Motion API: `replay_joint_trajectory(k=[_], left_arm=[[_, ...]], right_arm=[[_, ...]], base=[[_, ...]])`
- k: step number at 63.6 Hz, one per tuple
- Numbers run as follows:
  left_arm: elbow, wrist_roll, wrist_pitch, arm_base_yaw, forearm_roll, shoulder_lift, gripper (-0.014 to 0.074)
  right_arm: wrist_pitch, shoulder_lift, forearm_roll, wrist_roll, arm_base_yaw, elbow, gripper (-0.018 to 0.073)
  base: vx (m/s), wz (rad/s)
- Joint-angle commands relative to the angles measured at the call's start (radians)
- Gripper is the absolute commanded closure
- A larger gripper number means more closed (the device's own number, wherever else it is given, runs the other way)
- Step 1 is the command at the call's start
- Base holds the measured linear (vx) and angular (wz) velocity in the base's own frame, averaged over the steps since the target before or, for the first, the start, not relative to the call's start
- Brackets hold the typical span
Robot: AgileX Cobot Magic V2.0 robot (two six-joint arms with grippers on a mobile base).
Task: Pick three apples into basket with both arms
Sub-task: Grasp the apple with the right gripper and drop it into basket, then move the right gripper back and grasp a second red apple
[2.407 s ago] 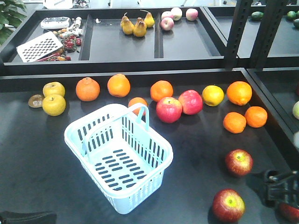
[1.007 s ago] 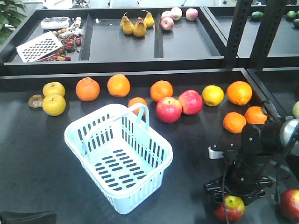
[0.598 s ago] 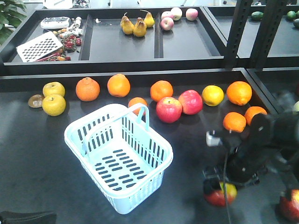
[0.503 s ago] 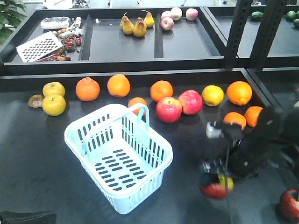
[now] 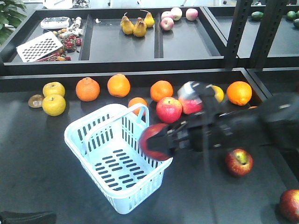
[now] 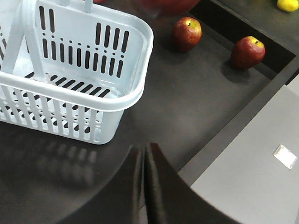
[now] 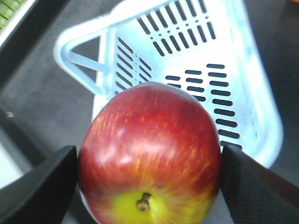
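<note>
My right gripper [image 5: 156, 142] is shut on a red apple [image 5: 153, 141] and holds it over the right rim of the light blue basket [image 5: 88, 128]. In the right wrist view the apple [image 7: 149, 154] fills the space between the black fingers [image 7: 42, 182], above the empty basket [image 7: 247, 93]. Two more red apples lie on the table at the right [image 5: 238, 162] and the front right corner [image 5: 289, 204]; both show in the left wrist view [image 6: 186, 33] [image 6: 247, 52]. My left gripper [image 6: 144, 150] is shut and empty, near the table's front edge beside the basket [image 6: 121, 100].
Two red apples [image 5: 168, 109] [image 5: 190, 101], several oranges [image 5: 88, 89] and yellow fruits [image 5: 54, 104] lie in a row behind the basket. A back tray [image 5: 121, 46] holds pears, small apples and a grater. A black post [image 5: 236, 32] stands at the right.
My right gripper closed on the front apple, lifted it and carried it left to the basket's right rim. The basket and other fruit have not moved.
</note>
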State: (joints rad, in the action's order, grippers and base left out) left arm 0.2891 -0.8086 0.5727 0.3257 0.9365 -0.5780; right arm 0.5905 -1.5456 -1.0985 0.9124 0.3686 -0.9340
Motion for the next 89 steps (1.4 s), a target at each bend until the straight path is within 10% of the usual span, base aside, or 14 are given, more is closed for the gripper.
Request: replay_joint_trajectory(k=[1,32,46,65,78,89], left_arm=[[0.027,-0.003,-0.026,0.002,0.035,-0.002,0.0603],[0.027,-0.003,-0.026,0.002,0.035,-0.002,0.0603],[0.027,-0.004,-0.027,0.002,0.034,-0.002,0.0603],[0.027,-0.004,-0.027,0.002,0.032,-0.002,0.0603],[0.027,-0.004,-0.027,0.002,0.032,-0.002,0.0603],[0.027,-0.004,-0.028,0.002,0.033,-0.002,0.0603]], right_arm=[[-0.092,-0.04,-0.064,0.039,0.043,-0.056,0.0529],[-0.002,-0.203,-0.044,0.03,0.042,-0.212,-0.0153],[0.026,-0.191,-0.019,0.004,0.038,-0.212,-0.0048],[0.173,-0.028,0.489,-0.367,-0.094,-0.212,0.0578],[0.193,0.035,0.776,-0.599,-0.238,-0.209,0.0565],[0.161,-0.01,0.839,-0.638,-0.379,-0.209,0.0466]], base=[[0.0,0.0],[0.0,0.0],[0.0,0.0],[0.0,0.0],[0.0,0.0],[0.0,0.0]])
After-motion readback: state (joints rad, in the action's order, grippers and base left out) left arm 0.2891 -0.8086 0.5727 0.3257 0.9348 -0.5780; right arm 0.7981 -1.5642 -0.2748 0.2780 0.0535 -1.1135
